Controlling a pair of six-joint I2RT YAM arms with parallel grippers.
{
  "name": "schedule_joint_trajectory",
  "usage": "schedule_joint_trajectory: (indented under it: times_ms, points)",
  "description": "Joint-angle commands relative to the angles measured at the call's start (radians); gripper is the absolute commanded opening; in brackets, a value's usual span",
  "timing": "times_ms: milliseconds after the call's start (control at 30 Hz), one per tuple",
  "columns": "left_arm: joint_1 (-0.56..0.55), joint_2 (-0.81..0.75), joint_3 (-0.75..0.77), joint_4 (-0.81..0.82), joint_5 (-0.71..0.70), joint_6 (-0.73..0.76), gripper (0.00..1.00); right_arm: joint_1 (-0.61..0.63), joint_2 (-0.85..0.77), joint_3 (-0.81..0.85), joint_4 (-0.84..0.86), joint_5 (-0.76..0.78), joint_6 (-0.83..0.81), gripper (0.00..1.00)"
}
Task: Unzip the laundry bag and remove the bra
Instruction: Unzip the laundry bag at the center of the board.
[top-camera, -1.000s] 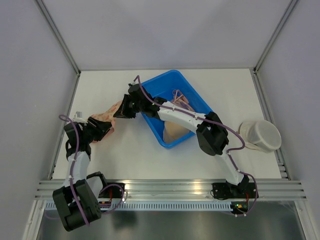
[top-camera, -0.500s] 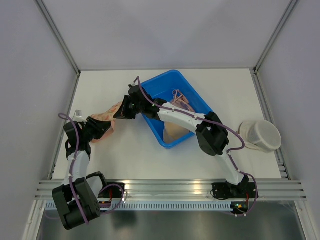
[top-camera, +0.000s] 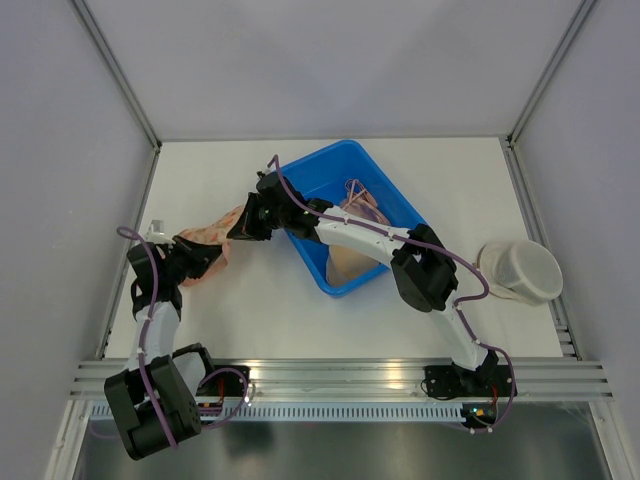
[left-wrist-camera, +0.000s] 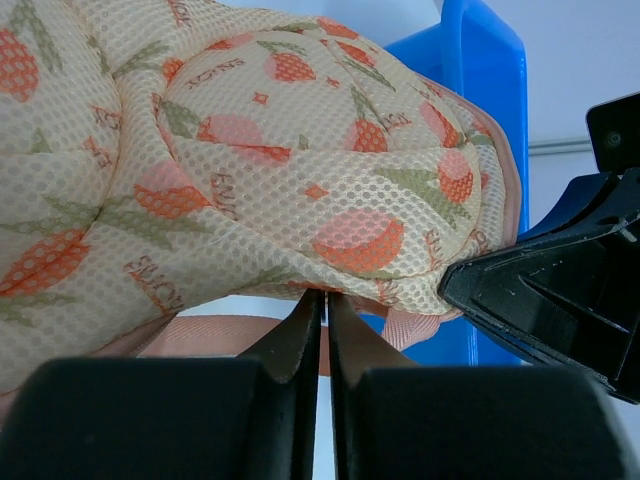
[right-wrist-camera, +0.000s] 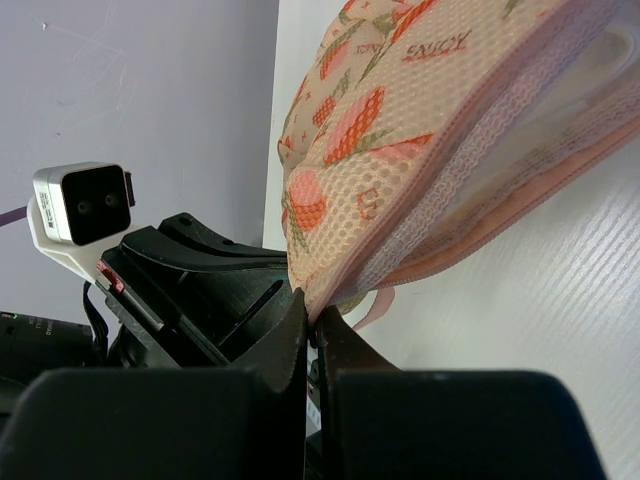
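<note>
Bag (top-camera: 214, 229) stretched between both arms, at 9 o'clock of the blue bin (top-camera: 331, 163), over the counter (top-camera: 262, 312). Left fingers (left-wrist-camera: 310, 320) clamped on its lower edge. Right fingers (right-wrist-camera: 297, 325) pinched together on its pink-trimmed seam.

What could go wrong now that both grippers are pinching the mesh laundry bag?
The left gripper and right gripper each pinch only a thin edge of the laundry bag, so it may slip out or the mesh may stretch instead of the zip opening. The right arm reaches across the blue bin, so pulling could nudge it.
</note>
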Motion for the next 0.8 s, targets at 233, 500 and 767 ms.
schedule_joint_trajectory:
  times_ms: [233, 500, 767]
  points:
    - [0.002, 0.001, 0.030, -0.023, -0.025, -0.016, 0.02, 0.010, -0.065, 0.000, 0.033, -0.023, 0.006, 0.00]
    - [0.000, -0.007, 0.114, -0.309, -0.224, 0.047, 0.02, 0.006, -0.050, 0.013, 0.010, -0.008, -0.005, 0.00]
    - [0.002, 0.010, 0.170, -0.437, -0.390, 0.084, 0.02, 0.006, -0.029, 0.027, -0.023, 0.004, -0.025, 0.00]
